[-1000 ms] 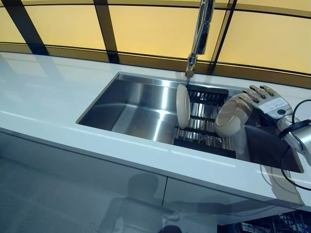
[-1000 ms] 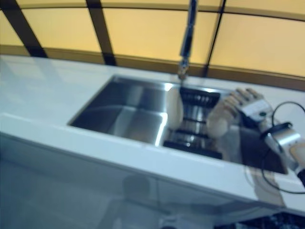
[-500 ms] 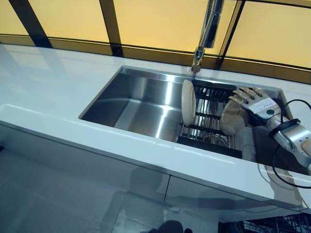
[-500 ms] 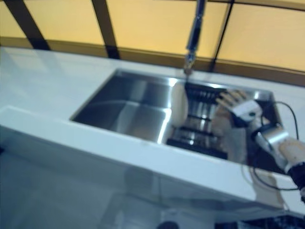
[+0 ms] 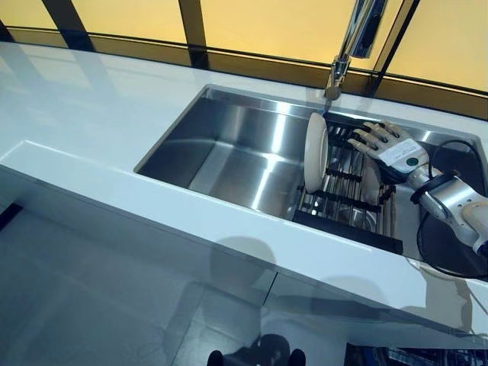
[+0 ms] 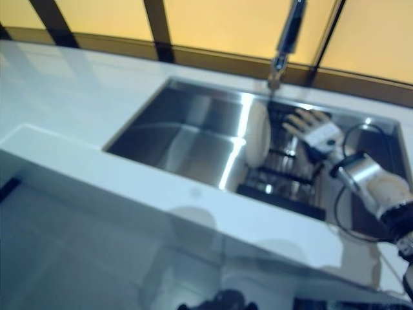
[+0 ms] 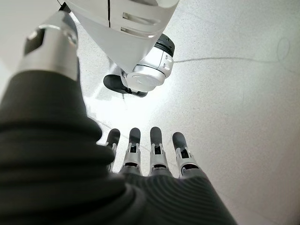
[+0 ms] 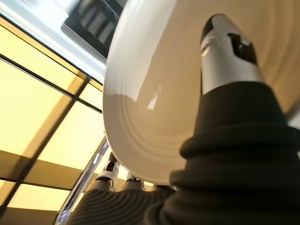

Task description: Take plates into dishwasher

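Warm yellow light glows through the window panels behind the sink and lights the whole scene brightly. The steel sink walls throw back hard white streaks, strongest beside the upright plate. The glossy white surface shows pale sheen, and soft dark shadows fall on its front edge and the floor below. The right eye view is smeared and hazy throughout, with a bluish wash, while the left eye view is crisp. On the left wrist view a bright glare patch burns on the floor. The right wrist view shows a plate with a small window glint.
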`<state>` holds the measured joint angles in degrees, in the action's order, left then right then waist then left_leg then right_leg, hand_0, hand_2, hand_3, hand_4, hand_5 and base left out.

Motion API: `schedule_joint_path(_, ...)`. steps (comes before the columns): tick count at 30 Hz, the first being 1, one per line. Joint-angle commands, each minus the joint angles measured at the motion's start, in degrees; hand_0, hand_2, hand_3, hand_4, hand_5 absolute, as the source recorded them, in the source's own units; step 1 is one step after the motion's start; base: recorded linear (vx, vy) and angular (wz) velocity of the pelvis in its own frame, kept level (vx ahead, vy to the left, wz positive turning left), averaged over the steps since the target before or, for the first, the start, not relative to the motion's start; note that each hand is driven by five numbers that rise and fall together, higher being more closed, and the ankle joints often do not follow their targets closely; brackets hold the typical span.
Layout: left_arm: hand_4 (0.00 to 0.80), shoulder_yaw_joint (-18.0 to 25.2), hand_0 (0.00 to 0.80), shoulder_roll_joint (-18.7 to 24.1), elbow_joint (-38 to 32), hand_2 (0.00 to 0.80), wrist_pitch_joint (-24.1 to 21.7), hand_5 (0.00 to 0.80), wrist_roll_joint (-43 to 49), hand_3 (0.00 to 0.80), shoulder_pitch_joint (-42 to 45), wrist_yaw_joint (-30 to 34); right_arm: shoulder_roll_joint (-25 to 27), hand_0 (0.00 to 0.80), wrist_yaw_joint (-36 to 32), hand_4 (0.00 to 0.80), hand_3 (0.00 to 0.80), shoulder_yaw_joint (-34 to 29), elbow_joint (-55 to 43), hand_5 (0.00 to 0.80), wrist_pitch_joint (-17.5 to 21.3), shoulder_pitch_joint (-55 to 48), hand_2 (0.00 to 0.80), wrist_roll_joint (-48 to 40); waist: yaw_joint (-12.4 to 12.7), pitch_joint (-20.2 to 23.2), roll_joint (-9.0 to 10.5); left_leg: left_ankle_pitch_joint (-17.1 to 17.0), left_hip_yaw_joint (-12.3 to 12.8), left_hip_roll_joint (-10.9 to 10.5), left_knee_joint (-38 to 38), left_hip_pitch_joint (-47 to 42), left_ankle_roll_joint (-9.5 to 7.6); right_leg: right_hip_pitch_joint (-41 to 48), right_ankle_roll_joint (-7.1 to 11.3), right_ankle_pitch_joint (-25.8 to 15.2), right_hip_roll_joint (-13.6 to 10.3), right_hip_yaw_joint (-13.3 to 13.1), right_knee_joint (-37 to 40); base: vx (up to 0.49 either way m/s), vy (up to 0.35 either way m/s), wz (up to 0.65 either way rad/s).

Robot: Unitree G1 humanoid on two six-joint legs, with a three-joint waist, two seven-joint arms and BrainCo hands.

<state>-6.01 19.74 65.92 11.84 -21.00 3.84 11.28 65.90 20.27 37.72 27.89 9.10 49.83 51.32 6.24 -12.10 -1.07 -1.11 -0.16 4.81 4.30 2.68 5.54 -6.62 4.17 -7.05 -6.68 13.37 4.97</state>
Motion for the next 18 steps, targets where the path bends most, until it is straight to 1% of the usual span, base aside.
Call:
schedule_joint_path(1,0.000,-3.6,0.000,3.2,1.3,0.000,-1.1,0.000,-1.6,0.000,-1.9,0.8,0.5,0.800,-1.5,0.800,0.800,6.3,2.9,0.800,-3.8,6.2,0.800,4.8,0.9,-0.5,2.59,-2.4,0.6,0.1,0.7,3.1,0.18,2.2,6.40,1.0,-4.2,0.4,0.0,0.000,0.000,0.00)
schedule_joint_path(6,0.000,-3.8,0.000,3.3,0.8,0.000,-1.4,0.000,-1.9,0.000,-1.8,1.1,1.4,0.800,-5.4,0.800,0.800,8.0,3.3,0.800,-3.5,7.0,0.800,5.8,0.8,-0.5,2.73,-2.5,0.8,0.2,0.7,3.1,0.27,2.2,6.37,0.9,-4.2,0.5,0.0,0.000,0.000,0.00)
schedule_joint_path(15,0.000,-3.1,0.000,3.4,1.2,0.000,-1.5,0.000,-1.7,0.000,-1.4,1.5,2.0,0.800,-11.4,0.800,0.800,8.7,3.8,0.800,-2.7,7.1,0.800,4.7,0.6,0.2,3.46,-2.4,1.4,0.5,0.7,2.5,0.50,2.6,6.40,1.1,-4.1,0.5,0.0,0.000,0.000,0.00)
schedule_joint_path(18,0.000,-2.8,0.000,3.3,1.3,0.000,-1.6,0.000,-1.6,0.000,-1.1,1.3,2.1,0.800,-10.9,0.800,0.800,8.4,4.1,0.800,-2.7,6.8,0.800,4.7,0.5,0.5,3.65,-2.3,1.6,0.6,0.7,2.2,0.56,2.9,6.34,1.2,-4.0,0.4,0.0,0.000,0.000,0.00)
